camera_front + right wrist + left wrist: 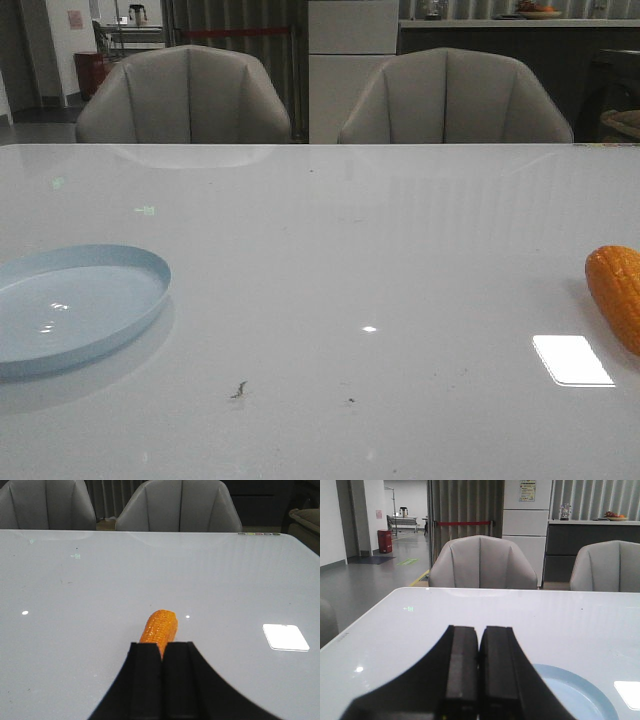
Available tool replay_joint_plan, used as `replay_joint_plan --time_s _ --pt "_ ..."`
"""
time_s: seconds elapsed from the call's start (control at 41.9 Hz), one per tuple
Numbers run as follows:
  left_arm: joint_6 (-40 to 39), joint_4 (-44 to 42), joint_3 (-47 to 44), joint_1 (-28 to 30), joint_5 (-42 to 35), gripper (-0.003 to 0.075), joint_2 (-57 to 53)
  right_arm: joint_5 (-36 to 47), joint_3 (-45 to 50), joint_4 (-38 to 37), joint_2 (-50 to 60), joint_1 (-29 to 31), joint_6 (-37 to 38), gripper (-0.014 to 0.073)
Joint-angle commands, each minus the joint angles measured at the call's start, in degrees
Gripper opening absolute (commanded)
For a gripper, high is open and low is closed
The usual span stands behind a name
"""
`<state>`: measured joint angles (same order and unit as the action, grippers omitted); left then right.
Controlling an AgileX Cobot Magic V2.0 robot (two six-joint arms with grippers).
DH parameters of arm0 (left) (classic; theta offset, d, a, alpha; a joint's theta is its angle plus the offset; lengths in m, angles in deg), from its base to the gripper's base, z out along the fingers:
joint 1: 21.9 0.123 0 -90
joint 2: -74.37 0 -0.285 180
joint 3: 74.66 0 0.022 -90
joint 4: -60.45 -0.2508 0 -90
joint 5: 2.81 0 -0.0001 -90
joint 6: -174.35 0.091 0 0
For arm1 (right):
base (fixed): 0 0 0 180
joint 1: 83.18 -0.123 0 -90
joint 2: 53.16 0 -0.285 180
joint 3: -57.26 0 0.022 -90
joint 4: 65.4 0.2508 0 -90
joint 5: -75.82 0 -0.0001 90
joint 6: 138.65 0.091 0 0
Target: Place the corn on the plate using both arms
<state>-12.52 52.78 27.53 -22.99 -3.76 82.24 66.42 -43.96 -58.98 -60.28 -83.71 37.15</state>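
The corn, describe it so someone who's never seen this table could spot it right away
Start at the glossy white table and go to its far right edge, opposite the pale blue plate. The corn lies there on the bare surface, the only orange, kernel-ridged thing in sight.

Table (350, 260) is wide open between the plate (75, 305) at 9 o'clock and the corn (618, 292) over at 3, well apart. Only obstacles are two chairs (183, 95) up at 12, past the far edge.
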Motion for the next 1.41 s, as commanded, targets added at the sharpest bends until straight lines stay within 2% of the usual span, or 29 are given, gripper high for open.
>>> replay_joint_plan --time_s 0.0,0.549,0.764,0.86,1.027,1.146,1.385 --pt "-0.7 0.3 -2.1 -0.6 -4.8 0.0094 1.2 4.7 -1.2 0.1 1.3 0.2 -0.5 0.0056" --pt "-0.7 0.3 -2.1 -0.6 -4.8 0.0094 1.2 4.8 -1.2 0.1 1.3 0.2 -0.5 0.0056" --pt "-0.7 0.3 -1.9 -0.6 -9.8 0.0094 1.2 5.7 -1.2 0.1 1.3 0.2 -0.5 0.0056" --pt "-0.7 0.3 -0.7 -0.6 -10.9 0.0094 1.2 8.8 -1.2 0.1 1.3 0.2 -0.5 0.0056" --pt "-0.7 -1.4 3.9 -0.6 -11.6 0.0094 1.2 21.6 -1.5 0.9 1.3 0.2 0.6 0.0056" --pt "-0.7 -4.3 9.6 -0.6 -11.8 0.0094 1.3 21.8 -6.5 2.9 1.3 0.2 3.3 0.0057" --pt "-0.7 -7.5 26.5 -0.6 -6.9 0.0094 9.5 8.2 -28.3 1.5 -4.7 0.2 3.2 0.0058"
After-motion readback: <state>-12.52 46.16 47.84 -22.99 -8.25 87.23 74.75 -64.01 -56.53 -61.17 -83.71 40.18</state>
